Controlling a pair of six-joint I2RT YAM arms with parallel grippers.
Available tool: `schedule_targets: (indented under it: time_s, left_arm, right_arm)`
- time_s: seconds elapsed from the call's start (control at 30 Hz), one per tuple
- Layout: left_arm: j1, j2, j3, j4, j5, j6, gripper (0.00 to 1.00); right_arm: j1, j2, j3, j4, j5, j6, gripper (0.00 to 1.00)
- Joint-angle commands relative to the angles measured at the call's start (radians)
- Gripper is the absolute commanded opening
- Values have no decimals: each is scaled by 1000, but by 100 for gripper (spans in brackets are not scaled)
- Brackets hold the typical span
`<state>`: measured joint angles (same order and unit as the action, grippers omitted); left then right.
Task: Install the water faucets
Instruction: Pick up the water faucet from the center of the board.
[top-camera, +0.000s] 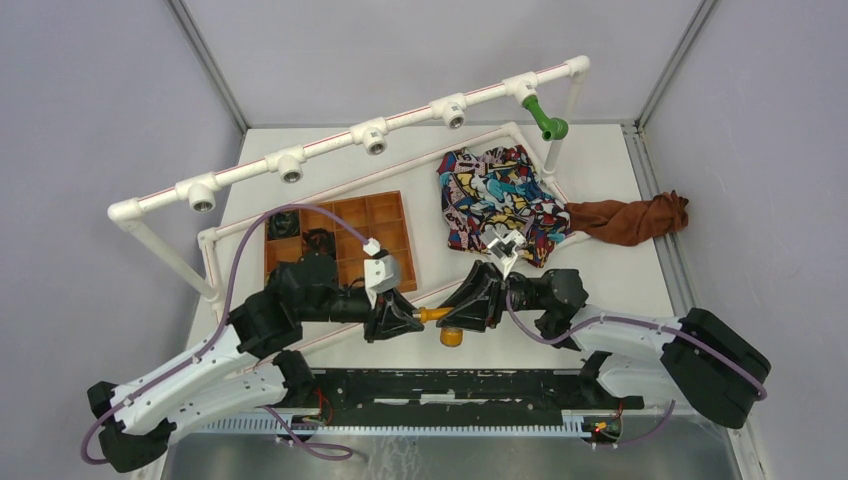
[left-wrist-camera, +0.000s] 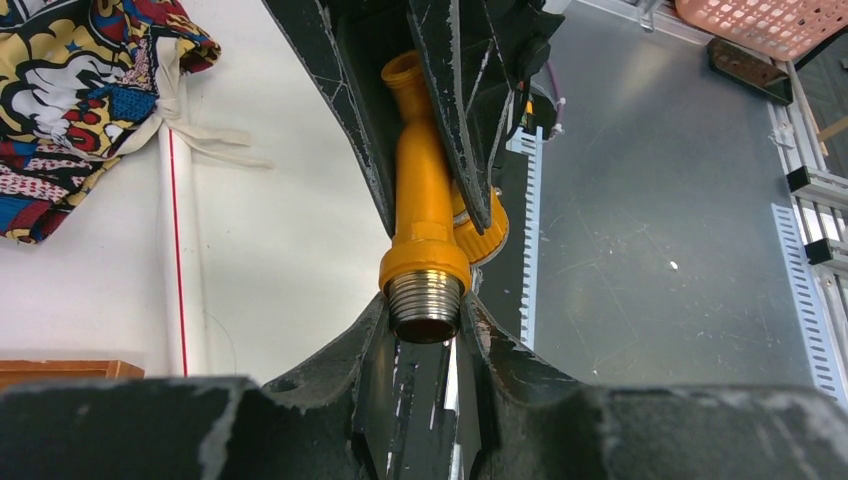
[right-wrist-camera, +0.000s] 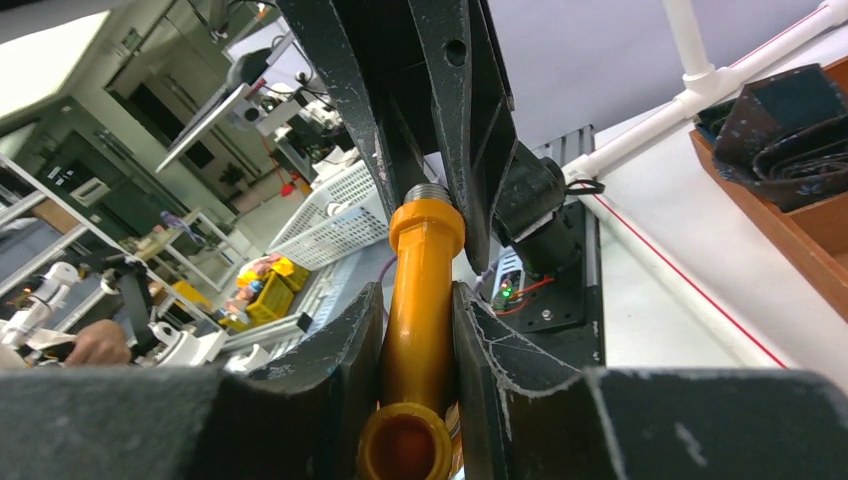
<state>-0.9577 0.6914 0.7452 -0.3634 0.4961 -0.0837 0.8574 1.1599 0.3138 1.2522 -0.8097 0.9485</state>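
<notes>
The orange-yellow faucet is held between both claws, near the front of the table. The left gripper is closed on its metal thread. The right gripper is clamped around its body near the spout. The faucet's long axis runs straight from one claw to the other, with the thread pointing into the left one. Probably the left one must let go, so the thread is free for the open T-fittings, far beyond both claws. The green faucet sits already on the rail.

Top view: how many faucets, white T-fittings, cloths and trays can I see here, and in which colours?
Faucets: 2, the orange-yellow faucet and the green faucet
White T-fittings: 5
Cloths: 2, the patterned cloth and the brown cloth
Wooden tray: 1
Total: 10
</notes>
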Motion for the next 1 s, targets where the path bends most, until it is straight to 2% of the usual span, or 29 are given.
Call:
schedule_targets:
  time_s: [0.0,0.1,0.2,0.37,0.43,0.5,0.6,0.67,0.7,0.77,0.8,0.83,0.93,0.97]
  left_arm:
    - [4,1,-20,84,-73,13,2]
    - [4,-9,-22,81,-75,11,2]
    - [4,-15,-25,73,-73,12,2]
    - [4,-18,-28,72,-87,11,2]
    - [4,-19,-28,73,-92,8,2]
    - [4,-24,-30,72,-97,6,2]
    - [4,-33,-33,71,-110,2,2]
    - [4,-32,-18,50,-128,-16,3]
    - [4,-29,-3,33,-139,-29,13]
    - [4,-20,34,-18,-153,-39,50]
    - [4,-16,55,-45,-162,-39,62]
    - [5,-14,75,-68,-180,-41,72]
    - [5,-16,150,-117,-280,-84,87]
    - [5,-12,178,-122,-330,-108,95]
  right_arm:
    - [39,45,8,245,-5,119,26]
    - [49,68,8,260,1,129,28]
    - [53,75,2,276,7,138,39]
    - [58,92,2,273,18,136,38]
    - [63,99,7,278,21,138,14]
    - [65,101,7,266,29,135,0]
    - [64,88,-5,242,62,124,0]
    - [64,49,-8,142,97,68,0]
    - [64,16,-7,21,136,19,0]
    - [56,-84,-4,-215,208,-97,0]
    - [52,-149,-3,-335,245,-159,0]
    - [48,-212,5,-452,312,-235,0]
    - [47,-405,96,-913,580,-444,0]
    - [47,-452,133,-1020,649,-505,0]
